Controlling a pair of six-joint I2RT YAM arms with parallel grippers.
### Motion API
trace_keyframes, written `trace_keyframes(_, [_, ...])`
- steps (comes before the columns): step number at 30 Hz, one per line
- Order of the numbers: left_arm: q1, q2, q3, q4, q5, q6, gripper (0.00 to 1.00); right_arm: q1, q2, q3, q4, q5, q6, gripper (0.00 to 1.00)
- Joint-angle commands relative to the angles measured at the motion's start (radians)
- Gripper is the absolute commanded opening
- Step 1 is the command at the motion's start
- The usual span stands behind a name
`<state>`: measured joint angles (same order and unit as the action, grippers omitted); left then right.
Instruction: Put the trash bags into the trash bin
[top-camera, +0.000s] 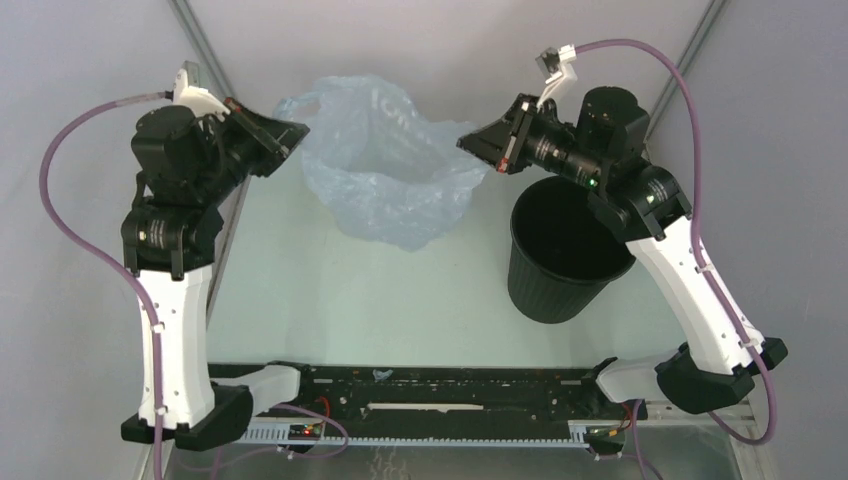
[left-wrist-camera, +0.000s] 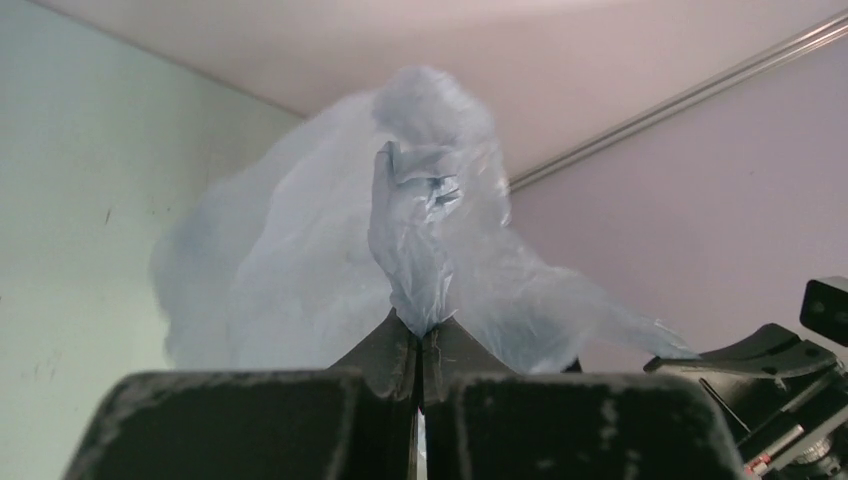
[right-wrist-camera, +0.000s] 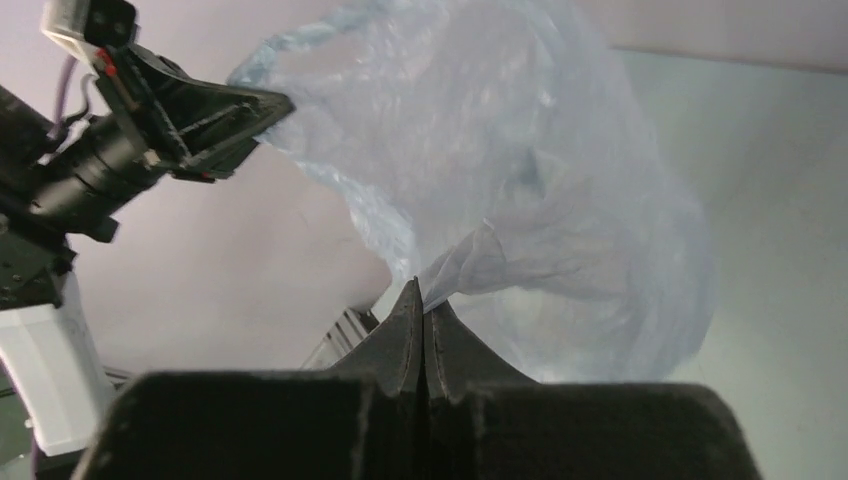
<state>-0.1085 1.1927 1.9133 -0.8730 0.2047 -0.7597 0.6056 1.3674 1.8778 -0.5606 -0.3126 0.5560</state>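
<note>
Pale bench (top-camera: 300, 290) seen from above: the trash bag (top-camera: 385, 170) hangs spread between left gripper (top-camera: 297, 135) and right gripper (top-camera: 465, 142), with the trash bin (top-camera: 560, 250) close beside the right one. Left wrist: jaws clamp a twisted handle. Right wrist: jaws pinch the film edge. Best to carry both across together, then lower the bag centred over the bin.

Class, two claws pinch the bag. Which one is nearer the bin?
The right claw: its arm passes over the bin, while the left claw grips the bag at its other side, farther from the bin.
</note>
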Motion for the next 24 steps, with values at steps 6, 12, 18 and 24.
trace_keyframes(6, [0.009,-0.307,-0.754,-0.014,-0.002,-0.009,0.00,0.006,-0.181,-0.557,0.030,-0.003,0.044,0.00])
trace_keyframes(12, [0.012,-0.489,-0.950,-0.030,-0.020,-0.039,0.00,0.023,-0.237,-0.676,-0.037,-0.007,0.053,0.00])
trace_keyframes(18, [0.011,-0.404,-0.677,-0.014,-0.076,0.061,0.00,0.014,-0.207,-0.566,0.009,-0.010,0.048,0.00])
trace_keyframes(24, [0.011,-0.386,-0.604,0.022,-0.106,0.066,0.00,0.024,-0.134,-0.480,-0.010,-0.041,0.036,0.00])
